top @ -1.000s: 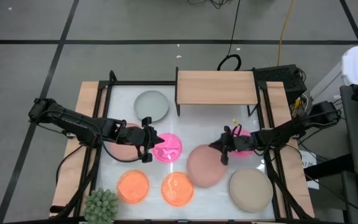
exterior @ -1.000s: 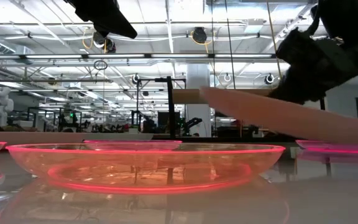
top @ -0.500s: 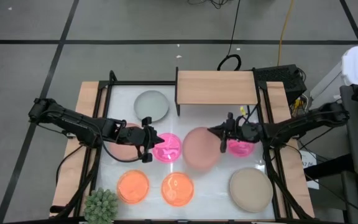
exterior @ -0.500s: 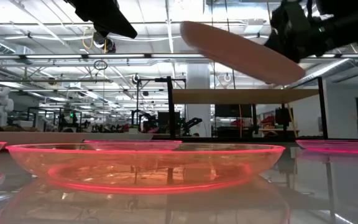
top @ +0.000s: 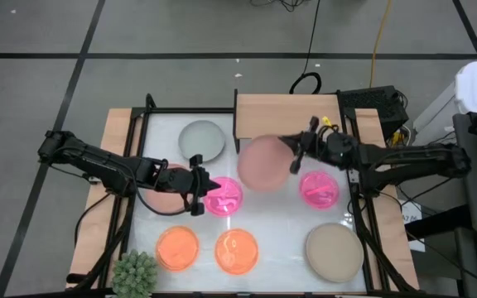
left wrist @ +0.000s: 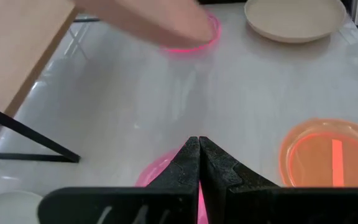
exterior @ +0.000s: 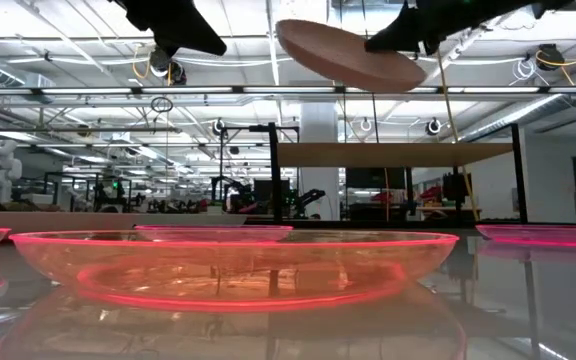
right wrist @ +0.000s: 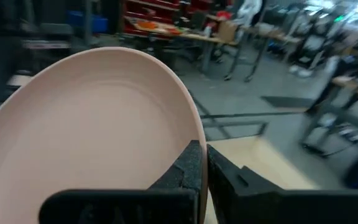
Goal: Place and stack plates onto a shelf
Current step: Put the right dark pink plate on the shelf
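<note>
My right gripper is shut on a large dusty-pink plate, held in the air just in front of the light-wood shelf. In the low view this plate hangs above shelf height. My left gripper is shut and hovers over the far-left part of a magenta plate, touching nothing. A second dusty-pink plate lies under the left arm. A grey-green plate, another magenta plate, two orange plates and a beige plate lie flat on the table. My right gripper pinches the dusty-pink plate by its rim between the two fingers, on the plate's right side. The fingers come nearly level from the table's right. The plate is lifted clear and tilts slightly, its free left edge higher.
A spiky green plant stands at the near-left corner. The shelf's black legs stand at the table's far side. The shelf top shows bare beneath the held plate in the right wrist view.
My right gripper has risen and moved toward the far edge and the shelf, carrying the dusty-pink plate. The plate, low over the table a second ago, is now higher than the shelf board. The left arm has kept still.
</note>
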Controlling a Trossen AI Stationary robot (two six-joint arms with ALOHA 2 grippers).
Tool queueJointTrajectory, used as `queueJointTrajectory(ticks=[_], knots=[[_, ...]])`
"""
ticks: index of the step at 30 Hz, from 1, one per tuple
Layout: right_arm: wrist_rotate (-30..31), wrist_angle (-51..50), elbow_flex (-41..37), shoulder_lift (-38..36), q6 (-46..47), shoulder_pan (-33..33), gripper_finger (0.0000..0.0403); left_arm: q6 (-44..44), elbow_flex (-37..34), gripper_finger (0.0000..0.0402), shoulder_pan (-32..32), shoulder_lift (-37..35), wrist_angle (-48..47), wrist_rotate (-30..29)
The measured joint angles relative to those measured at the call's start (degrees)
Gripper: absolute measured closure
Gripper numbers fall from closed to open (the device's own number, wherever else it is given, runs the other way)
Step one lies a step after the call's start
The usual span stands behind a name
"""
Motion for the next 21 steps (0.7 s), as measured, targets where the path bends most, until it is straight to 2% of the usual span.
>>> queueJointTrajectory(ticks=[3, 8, 15, 21], knots=[[-0.04, -0.49, 1.98, 0.00, -3.20, -4.79, 0.0403, -1.27, 0.00, 0.0398, 0.00, 0.00, 0.71, -0.24], [-0.72, -2.39, 4.67, 0.04, -3.22, -15.36, 0.0403, -1.60, 0.00, 0.0398, 0.17, 0.00, 1.11, -1.17], [-12.70, -3.43, 7.36, 2.27, 0.89, -29.18, 0.0403, 0.29, 0.00, 0.0398, 2.72, 0.00, 1.27, -4.79], [-15.94, -5.53, 10.14, 5.86, 4.44, -35.85, 0.0403, 0.46, 0.00, 0.0398, 5.61, 0.00, 1.40, -4.84]])
